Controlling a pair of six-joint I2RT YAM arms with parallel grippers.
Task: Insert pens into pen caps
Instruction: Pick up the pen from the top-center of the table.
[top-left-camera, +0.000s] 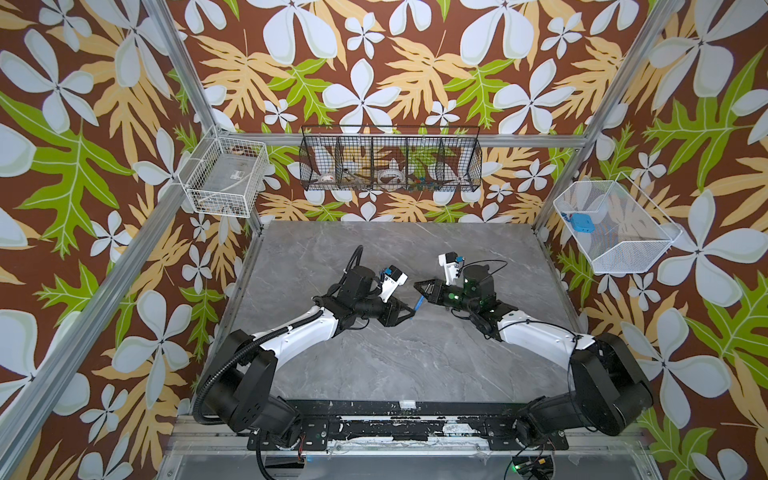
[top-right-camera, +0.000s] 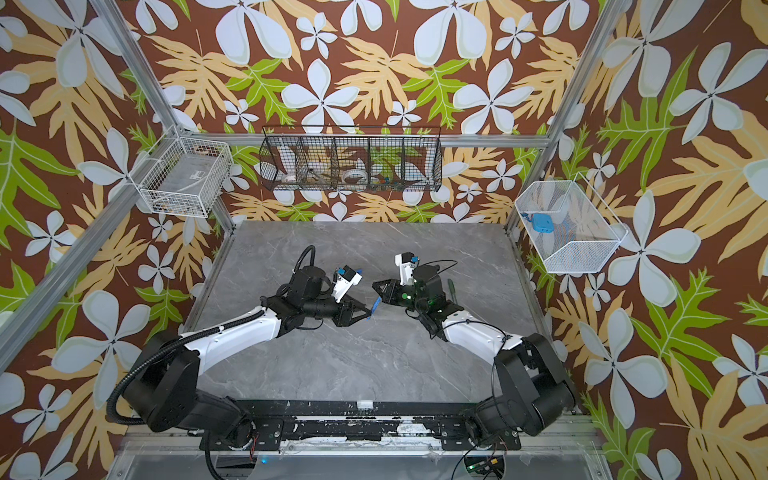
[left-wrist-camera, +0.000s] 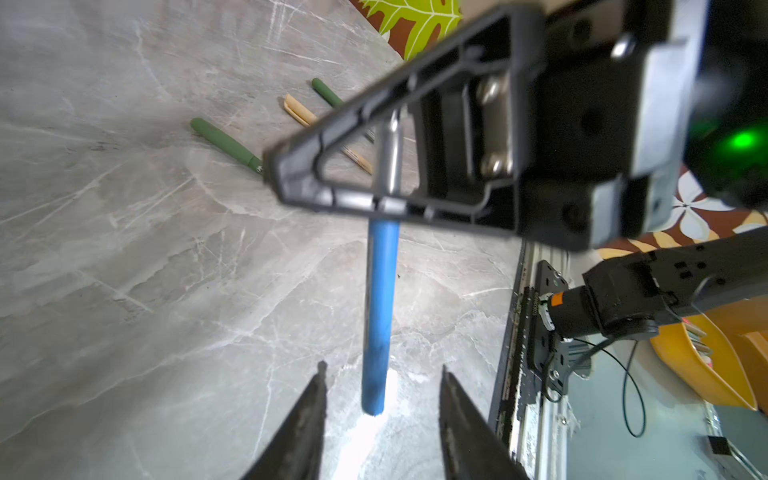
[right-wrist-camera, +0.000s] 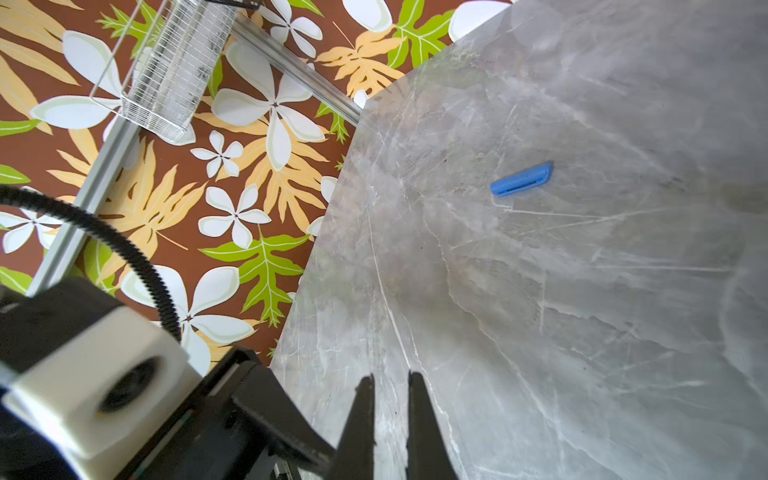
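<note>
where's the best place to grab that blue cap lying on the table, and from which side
Grip the blue cap across its narrow width near the middle, coming straight down from above: it lies flat on the table, so only its long sides are free for a pinch. Probably stay clear of both ends; which one is open cannot be told.

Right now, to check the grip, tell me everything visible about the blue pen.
The blue pen is a slim, plastic-looking stick with a grey section at one end, uncapped. The right gripper is shut on that end, holding it above the table. The left gripper flanks its blue end with open jaws, not touching.
</note>
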